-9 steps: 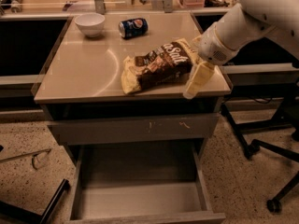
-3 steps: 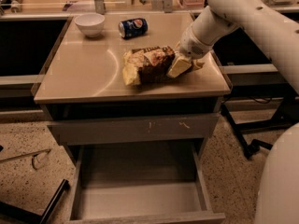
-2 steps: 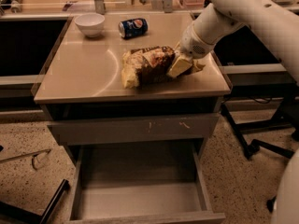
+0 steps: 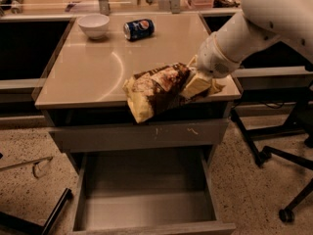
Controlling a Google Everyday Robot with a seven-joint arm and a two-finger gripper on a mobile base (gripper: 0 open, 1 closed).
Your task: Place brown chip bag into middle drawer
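Note:
The brown chip bag point(image 4: 155, 89) hangs tilted over the front edge of the cabinet top, its pale yellow end pointing down and left. My gripper point(image 4: 196, 84) is shut on the bag's right end, with the white arm reaching in from the upper right. The middle drawer point(image 4: 146, 210) stands pulled open below, its flat grey floor bare, directly under and a little in front of the bag.
A blue soda can point(image 4: 139, 28) lies on its side at the back of the beige cabinet top point(image 4: 88, 72). A white bowl point(image 4: 94, 24) stands at the back left. The scratched grey drawer front point(image 4: 142, 135) is shut above the open drawer. Chair legs point(image 4: 274, 155) stand at the right.
The gripper has moved the chip bag forward across the cabinet top to the front edge, above the open drawer.

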